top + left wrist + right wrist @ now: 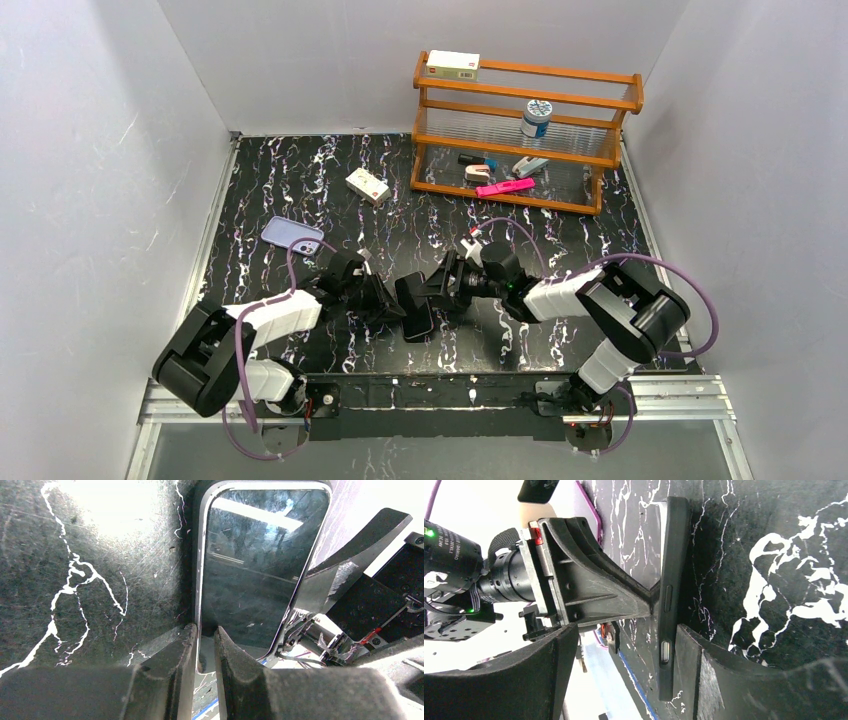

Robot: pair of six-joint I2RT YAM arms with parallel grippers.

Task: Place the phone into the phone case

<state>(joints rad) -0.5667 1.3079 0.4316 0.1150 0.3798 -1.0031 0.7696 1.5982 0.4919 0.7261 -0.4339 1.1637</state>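
Note:
The phone (255, 565) (420, 318) has a glossy dark screen and a thin pale rim. It stands tilted on the table between both arms, with a black shell (672, 555) around its back and side. My left gripper (206, 628) is shut on the phone's near edge, with the rim pinched between its fingers; it also shows in the top view (392, 300). My right gripper (624, 630) is open around the black shell, its right finger (724, 675) against the shell's back. The lavender phone case (290, 236) lies flat at the left, away from both grippers.
A wooden rack (525, 130) stands at the back right and holds small items, a jar and a white box (453, 65). A small white box (367, 185) lies on the marbled black table (560, 235). White walls close in three sides.

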